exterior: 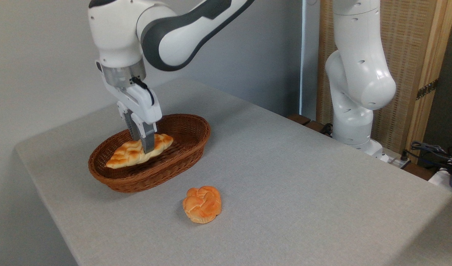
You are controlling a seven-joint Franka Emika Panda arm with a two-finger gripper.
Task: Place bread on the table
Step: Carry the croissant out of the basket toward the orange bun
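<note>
I can read no text, label, brand, number or sign anywhere from my feed. The arm (181, 33) above the basket (189, 136) shows plain white and grey shells with no lettering I can make out. The basket carries no tag. The table (285, 177) around it is bare grey cloth without marks. Right of the basket, far off, the cables (432, 151) show nothing legible.
</note>
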